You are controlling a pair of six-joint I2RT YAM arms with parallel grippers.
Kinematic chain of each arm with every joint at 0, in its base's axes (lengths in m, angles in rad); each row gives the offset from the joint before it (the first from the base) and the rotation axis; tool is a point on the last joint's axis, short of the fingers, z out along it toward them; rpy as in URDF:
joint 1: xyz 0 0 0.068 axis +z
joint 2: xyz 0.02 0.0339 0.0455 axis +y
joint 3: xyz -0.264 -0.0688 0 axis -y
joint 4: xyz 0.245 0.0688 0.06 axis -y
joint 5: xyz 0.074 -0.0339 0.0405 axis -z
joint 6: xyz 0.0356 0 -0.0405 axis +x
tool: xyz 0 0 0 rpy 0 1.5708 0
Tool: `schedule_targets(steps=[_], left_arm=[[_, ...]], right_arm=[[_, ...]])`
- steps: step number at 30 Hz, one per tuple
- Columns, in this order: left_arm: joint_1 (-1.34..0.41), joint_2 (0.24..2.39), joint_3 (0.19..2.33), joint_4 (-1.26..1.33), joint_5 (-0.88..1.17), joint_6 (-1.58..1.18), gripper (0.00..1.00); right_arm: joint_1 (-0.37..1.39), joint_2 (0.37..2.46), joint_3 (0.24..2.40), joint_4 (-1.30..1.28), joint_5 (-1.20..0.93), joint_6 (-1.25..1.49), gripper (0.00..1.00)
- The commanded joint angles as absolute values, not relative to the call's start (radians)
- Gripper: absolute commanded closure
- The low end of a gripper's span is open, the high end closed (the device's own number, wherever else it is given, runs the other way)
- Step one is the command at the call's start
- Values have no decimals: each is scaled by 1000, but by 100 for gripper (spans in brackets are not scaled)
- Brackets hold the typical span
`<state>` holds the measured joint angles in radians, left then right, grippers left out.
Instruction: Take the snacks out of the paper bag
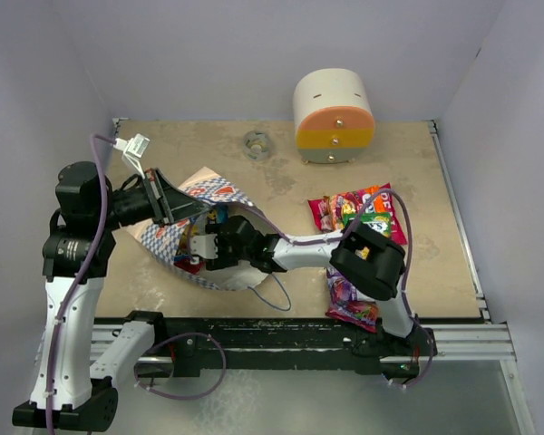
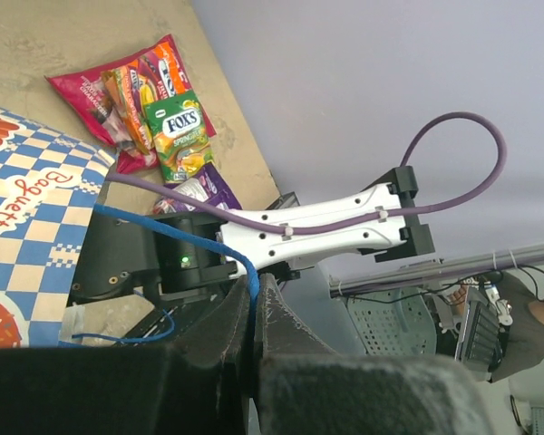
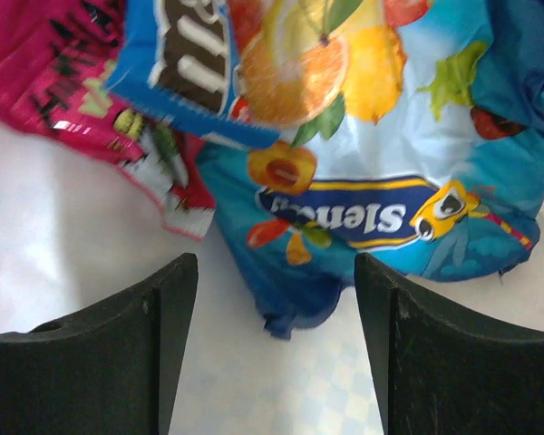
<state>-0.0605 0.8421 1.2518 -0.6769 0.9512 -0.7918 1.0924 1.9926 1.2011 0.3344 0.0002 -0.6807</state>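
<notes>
The paper bag lies on its side at the table's left, mouth facing right; its blue-and-white checkered outside shows in the left wrist view. My left gripper is shut on the bag's thin blue cord handle and holds the mouth up. My right gripper is inside the bag, open and empty. In the right wrist view its jaws stand wide, just short of a blue packet and a pink packet on the cream lining. Several snacks lie out on the table, and a purple one.
A rounded cream-orange-yellow drawer box stands at the back. A small round grey object lies left of it. White walls close in the table on three sides. The right arm's forearm spans from the bag to its base.
</notes>
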Motion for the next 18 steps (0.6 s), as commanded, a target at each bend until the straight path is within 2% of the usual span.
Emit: schedule_targets(steps=[1, 5, 11, 18], left_arm=[[-63, 832, 1310, -660, 951, -801, 100], [-63, 832, 1320, -662, 960, -815, 100], [-63, 822, 1342, -703, 954, -805, 100], [-63, 822, 1353, -784, 897, -762, 100]], right_arm=[[1080, 2042, 1314, 425, 84, -614, 27], [1055, 2124, 1373, 420, 124, -496, 29], [1046, 2165, 1387, 435, 147, -462, 42], [1042, 2144, 1401, 396, 194, -424, 85]])
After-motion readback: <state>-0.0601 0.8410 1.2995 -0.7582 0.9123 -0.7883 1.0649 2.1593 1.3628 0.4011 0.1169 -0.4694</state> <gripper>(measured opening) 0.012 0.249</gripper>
